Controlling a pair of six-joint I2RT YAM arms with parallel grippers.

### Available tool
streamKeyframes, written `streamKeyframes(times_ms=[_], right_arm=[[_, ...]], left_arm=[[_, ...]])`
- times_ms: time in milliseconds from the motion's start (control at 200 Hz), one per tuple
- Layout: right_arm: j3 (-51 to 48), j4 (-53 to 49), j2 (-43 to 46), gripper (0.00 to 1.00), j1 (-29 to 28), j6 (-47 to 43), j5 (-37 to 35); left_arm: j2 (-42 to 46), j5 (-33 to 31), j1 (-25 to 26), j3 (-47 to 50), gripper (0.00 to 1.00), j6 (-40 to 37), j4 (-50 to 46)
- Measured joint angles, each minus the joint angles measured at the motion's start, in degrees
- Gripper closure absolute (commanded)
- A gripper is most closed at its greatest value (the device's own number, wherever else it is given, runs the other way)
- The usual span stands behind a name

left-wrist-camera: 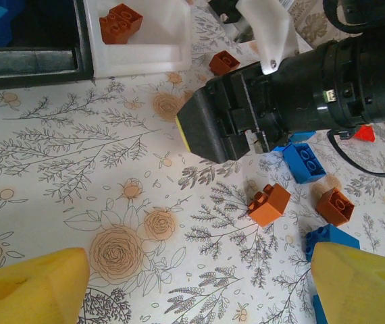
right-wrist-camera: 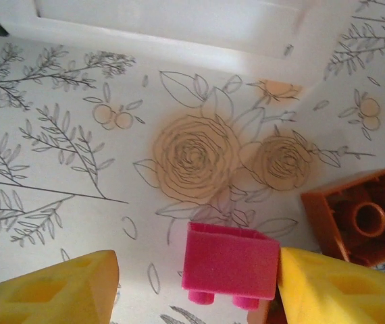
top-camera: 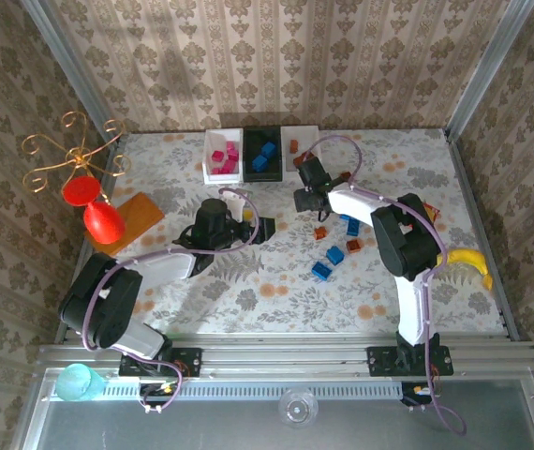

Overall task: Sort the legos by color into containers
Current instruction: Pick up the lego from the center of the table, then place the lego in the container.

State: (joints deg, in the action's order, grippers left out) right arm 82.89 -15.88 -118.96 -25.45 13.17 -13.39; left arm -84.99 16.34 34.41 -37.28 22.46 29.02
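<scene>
Your right gripper (right-wrist-camera: 199, 287) is released, not clamped yet. The pink brick (right-wrist-camera: 232, 262) sits between its fingers (right-wrist-camera: 341, 290), flush against the lower-right one, with a gap to the lower-left one. A brown brick (right-wrist-camera: 358, 217) is just beside it at the right edge of the frame, and a white bin (right-wrist-camera: 179, 30) runs along the top. The left gripper (left-wrist-camera: 199, 283) is released too, with bare counter (left-wrist-camera: 78, 169) between its fingers and an orange brick (left-wrist-camera: 269, 204) just above, right of centre.

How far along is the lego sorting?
Done: pink bricks in the left white bin, blue bricks in the black bin, two brown bricks in the right white bin. In hand: the open right gripper straddles a pink brick. Remaining: loose blue bricks and loose brown bricks; left gripper open, empty.
</scene>
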Motion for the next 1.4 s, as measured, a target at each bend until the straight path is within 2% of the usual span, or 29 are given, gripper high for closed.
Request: streamKeyframes(times_ms=[695,920,1130,1265,1400], right_arm=[[5.07,-1.57,-4.94,0.48,-2.56,-2.82,0.17],[7.08,-1.29,-6.62,0.63,-2.56,-3.61,2.34],[7.28,0.42,-6.62,0.68,-2.8,-3.45,10.54],[7.45,6.25,-6.58,0.69,-3.72,0.5,19.26],[10.03,12.76,-6.62,0.69,-5.49,5.11,23.82]], left_arm=[[1.16,-0.87,-1.95,2.4,0.14,0.44,0.13],[4.31,-3.67,-3.56,5.4,0.14,1.57,0.22],[10.75,-8.24,-7.28,10.38,0.12,3.58,0.22],[14.86,-10.67,-12.17,12.7,0.11,5.81,0.24],[18.4,-11.85,-16.13,13.81,0.11,7.89,0.17]])
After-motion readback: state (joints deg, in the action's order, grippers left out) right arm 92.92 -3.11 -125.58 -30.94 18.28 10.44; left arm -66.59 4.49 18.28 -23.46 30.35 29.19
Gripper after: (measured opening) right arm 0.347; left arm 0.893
